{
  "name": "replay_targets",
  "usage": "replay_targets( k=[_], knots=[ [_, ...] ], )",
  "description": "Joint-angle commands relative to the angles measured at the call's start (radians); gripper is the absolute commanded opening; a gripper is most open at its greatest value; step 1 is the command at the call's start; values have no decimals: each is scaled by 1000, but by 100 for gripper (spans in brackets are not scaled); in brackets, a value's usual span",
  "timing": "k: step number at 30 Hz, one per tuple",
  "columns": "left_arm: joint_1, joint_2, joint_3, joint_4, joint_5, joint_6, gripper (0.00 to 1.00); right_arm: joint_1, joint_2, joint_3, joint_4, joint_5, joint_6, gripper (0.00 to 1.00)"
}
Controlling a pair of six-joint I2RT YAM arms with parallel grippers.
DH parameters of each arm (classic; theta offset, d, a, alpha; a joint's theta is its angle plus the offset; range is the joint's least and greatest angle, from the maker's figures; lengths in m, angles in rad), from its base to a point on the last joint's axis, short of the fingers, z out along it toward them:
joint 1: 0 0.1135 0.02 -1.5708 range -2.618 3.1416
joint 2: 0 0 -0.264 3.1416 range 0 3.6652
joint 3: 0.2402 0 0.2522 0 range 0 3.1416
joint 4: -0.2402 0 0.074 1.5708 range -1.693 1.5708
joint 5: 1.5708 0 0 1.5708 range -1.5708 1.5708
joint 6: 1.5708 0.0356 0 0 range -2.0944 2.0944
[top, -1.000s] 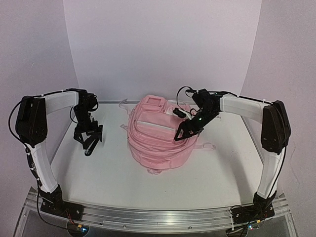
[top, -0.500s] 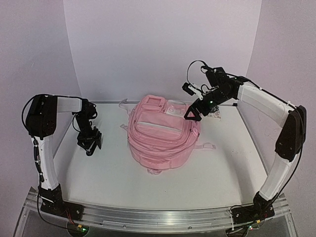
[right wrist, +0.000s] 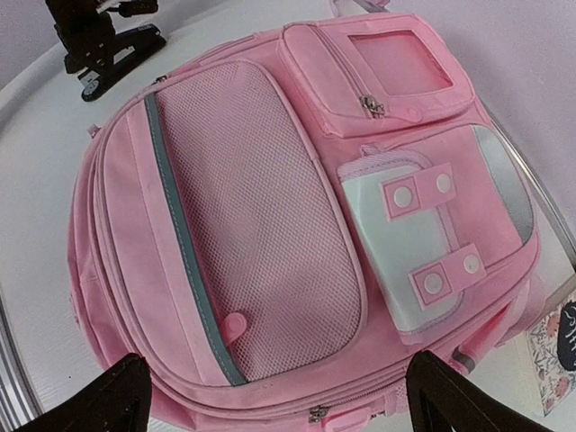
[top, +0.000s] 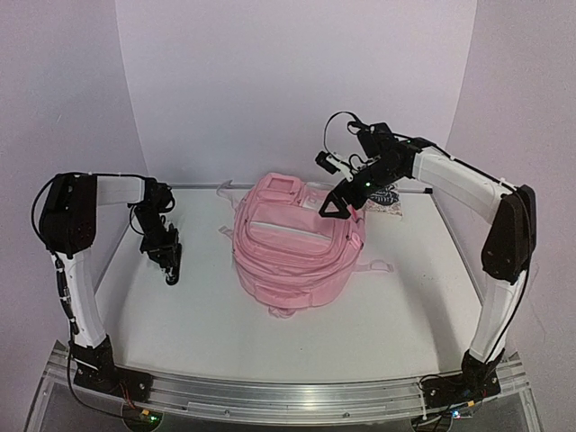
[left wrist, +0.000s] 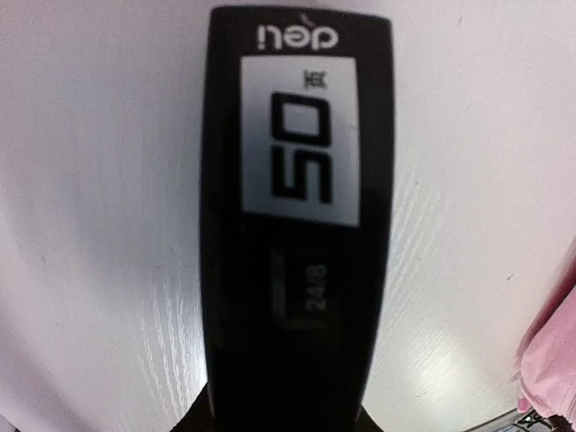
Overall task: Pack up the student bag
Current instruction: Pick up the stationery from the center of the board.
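Observation:
The student bag [top: 292, 252] is a large pink backpack lying flat mid-table, its mesh pocket and front zip pockets facing up [right wrist: 261, 225]. My right gripper [top: 335, 209] hangs open over the bag's far right edge, its two black fingertips [right wrist: 121, 396] wide apart with nothing between them. At the table's left, my left gripper [top: 170, 268] points down, shut on a black stapler [left wrist: 297, 225] that lies on the white table. The stapler's white label reads "50" and the stapler takes up the middle of the left wrist view, hiding the fingers. The stapler [right wrist: 112, 49] also shows in the right wrist view.
A flower-patterned card [top: 389, 200] lies on the table behind the bag's right side, and its corner [right wrist: 551, 355] shows in the right wrist view. A thin pink strap loop [top: 378, 266] trails right of the bag. An aluminium rail [top: 288, 396] runs along the near edge.
My left gripper has dropped lower onto the stapler and its fingers have drawn together. The right arm has lifted off the bag, swung back, then come a little left, with its jaws wide.

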Motion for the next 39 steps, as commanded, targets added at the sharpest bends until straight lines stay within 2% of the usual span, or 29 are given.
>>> replay_targets(
  k=[1, 5, 11, 16, 22, 25, 33, 39],
  knots=[
    [-8, -101, -60, 68, 48, -91, 7, 50, 37, 60, 21, 35, -12, 98],
    [-19, -197, -100, 93, 103, -155, 2, 92, 76, 86, 31, 68, -23, 98],
    [-42, -225, -117, 66, 40, -194, 5, 122, 122, 132, 31, 74, -4, 98],
    [-119, -129, -68, 24, -60, -227, 41, 122, 131, 138, 31, 75, 10, 98],
    [-188, -18, 14, -21, -154, -315, 61, 122, 125, 136, 29, 68, 38, 98],
    [-202, 1, 5, -20, -158, -355, 62, 122, 120, 131, 31, 63, 43, 98],
    [-251, 16, -66, -33, -242, -460, 56, 122, 117, 126, 31, 58, 61, 98],
    [-275, 47, -89, 16, -203, -513, 50, 122, 126, 131, 32, 54, 70, 97]
  ],
)
